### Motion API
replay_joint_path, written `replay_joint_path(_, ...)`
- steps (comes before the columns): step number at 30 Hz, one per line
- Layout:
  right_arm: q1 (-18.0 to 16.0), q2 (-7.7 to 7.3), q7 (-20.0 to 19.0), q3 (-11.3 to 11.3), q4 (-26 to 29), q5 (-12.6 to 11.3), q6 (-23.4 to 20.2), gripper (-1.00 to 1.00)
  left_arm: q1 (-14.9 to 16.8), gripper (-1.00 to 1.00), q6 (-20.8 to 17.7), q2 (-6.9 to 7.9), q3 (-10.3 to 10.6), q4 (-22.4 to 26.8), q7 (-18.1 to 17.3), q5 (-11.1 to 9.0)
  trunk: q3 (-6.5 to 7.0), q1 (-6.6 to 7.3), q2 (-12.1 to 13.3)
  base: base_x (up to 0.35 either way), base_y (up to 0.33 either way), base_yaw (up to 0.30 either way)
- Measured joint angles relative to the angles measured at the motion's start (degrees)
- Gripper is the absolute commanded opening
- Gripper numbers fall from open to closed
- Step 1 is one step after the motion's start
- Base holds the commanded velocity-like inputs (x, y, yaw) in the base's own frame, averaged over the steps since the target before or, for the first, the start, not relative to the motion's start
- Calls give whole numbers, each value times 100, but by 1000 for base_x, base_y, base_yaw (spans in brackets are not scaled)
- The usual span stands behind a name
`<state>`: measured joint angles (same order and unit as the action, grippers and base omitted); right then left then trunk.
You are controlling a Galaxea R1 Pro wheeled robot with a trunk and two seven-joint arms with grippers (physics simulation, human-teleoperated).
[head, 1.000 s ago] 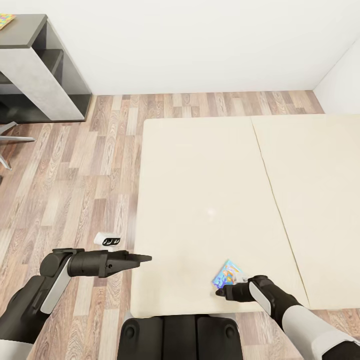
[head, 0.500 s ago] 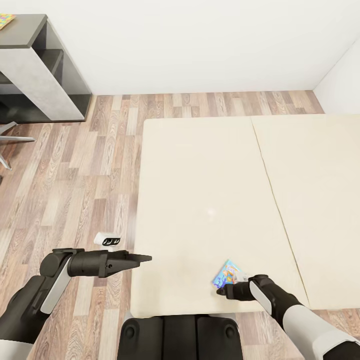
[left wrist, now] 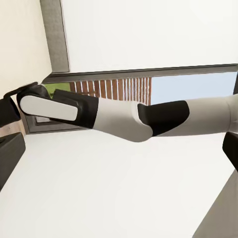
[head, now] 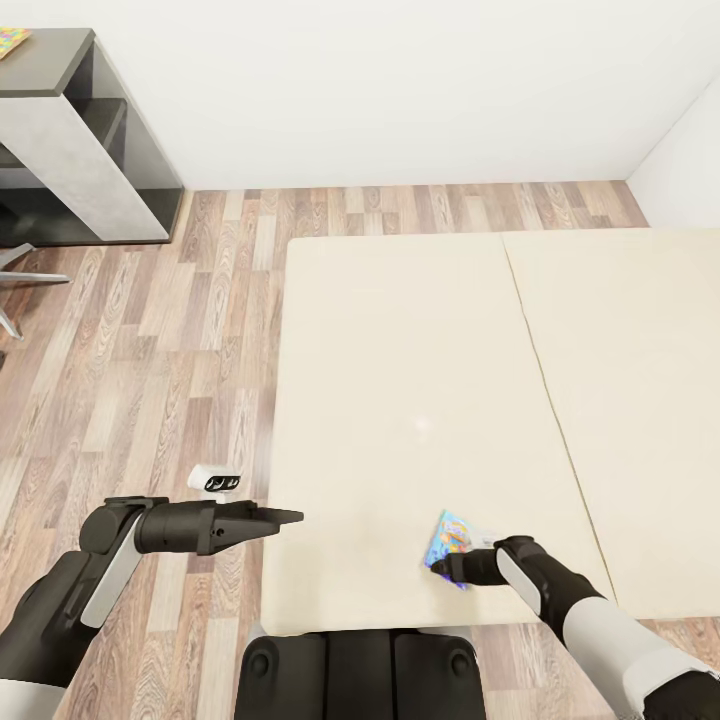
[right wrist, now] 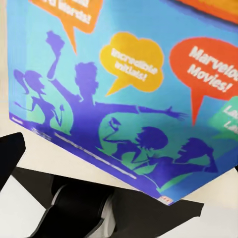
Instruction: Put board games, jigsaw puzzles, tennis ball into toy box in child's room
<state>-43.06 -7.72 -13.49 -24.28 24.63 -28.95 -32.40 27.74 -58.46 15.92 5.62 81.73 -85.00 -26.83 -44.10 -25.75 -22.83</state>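
Rt claw [head: 441,569] on blue game [head: 449,536], near front edge of bed [head: 400,380].
Seems clamped on game's near edge, box tipped up a bit; grip not sure from pics. Step: picking up a game off bed. Next: lift clear, carry to toy box w/o dropping. Rt arm reaches low across bed corner. Lt claw [head: 290,517] held level over bed edge, looks wide open, holding nothing.

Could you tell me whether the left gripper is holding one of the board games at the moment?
No, the left gripper hangs empty over the bed's near edge, while the light-blue board game sits at the right gripper.
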Motion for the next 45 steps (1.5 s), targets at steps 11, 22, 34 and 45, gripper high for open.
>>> replay_joint_path(11, -82, 61, -1, -7, 92, 16, -4, 100, 0, 100, 0, 11, 0, -1, -5, 0, 0, 0, 0, 0, 0, 0)
replay_joint_path(22, -89, 138, -3, -28, 355, 28, -27, 100, 0, 100, 0, 12, 0, -7, 0, 0, 0, 0, 0, 0, 0, 0)
replay_joint_path(34, -107, 209, -2, -47, 363, 148, -61, 100, 0, 100, 0, 10, 0, -8, 3, 0, 0, 0, 0, 0, 0, 0)
replay_joint_path(45, -120, 126, -22, -43, 360, 160, -92, 100, 0, 100, 0, 2, 0, -9, 3, 0, 53, 0, 0, 0, 0, 0)
